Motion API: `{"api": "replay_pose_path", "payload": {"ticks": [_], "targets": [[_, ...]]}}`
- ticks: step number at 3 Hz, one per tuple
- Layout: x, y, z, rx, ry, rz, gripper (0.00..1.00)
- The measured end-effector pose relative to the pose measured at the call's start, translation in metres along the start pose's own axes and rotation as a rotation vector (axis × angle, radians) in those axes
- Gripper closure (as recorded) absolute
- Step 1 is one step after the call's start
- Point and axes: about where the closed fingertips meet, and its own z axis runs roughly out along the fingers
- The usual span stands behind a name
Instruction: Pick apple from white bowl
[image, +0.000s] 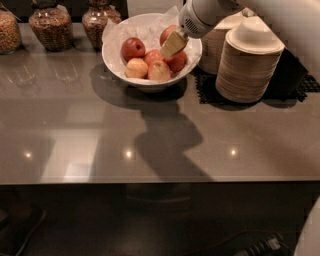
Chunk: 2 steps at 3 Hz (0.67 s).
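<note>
Grey and glossy, the bench (75, 130) fills most of the view, with small light spots reflected on it and the dark shadow of the arm across its middle. A white robot arm (270, 17) comes in from the upper right and reaches left over the rear of the bench. Below the arm, at the right, two stacks of cream disposable bowls (250, 65) stand side by side on a black mat (306, 82).

Left of the stacks sits the white bowl (125, 77), wide and round, lined with crumpled white paper (147, 27) that rises above its rim at the back. Three glass jars (50, 25) of brown dry food stand in a row at the rear left, well apart from the arm.

At the end of the arm, the hand (169, 45) hangs over the right side of the white bowl, its pale yellow fingers (175, 42) angled down and to the left. It is pinching the apple (167, 32), an orange-red one that sits higher than the other fruit, against the paper at the back of the bowl; the near finger crosses in front of its lower part.

Under the hand, a deep red apple (178, 61) lies at the right of the bowl. A red apple (133, 48) rests at the left, an orange-red apple (152, 56) in the middle, and two pale yellow apples (136, 68) lie at the front, touching one another.
</note>
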Motion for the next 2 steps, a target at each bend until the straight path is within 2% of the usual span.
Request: {"api": "replay_pose_path", "payload": {"ticks": [1, 2], "targets": [[-0.017, -0.007, -0.028, -0.013, -0.127, -0.022, 1.00], [-0.008, 0.004, -0.037, -0.078, -0.217, -0.006, 1.00]]}}
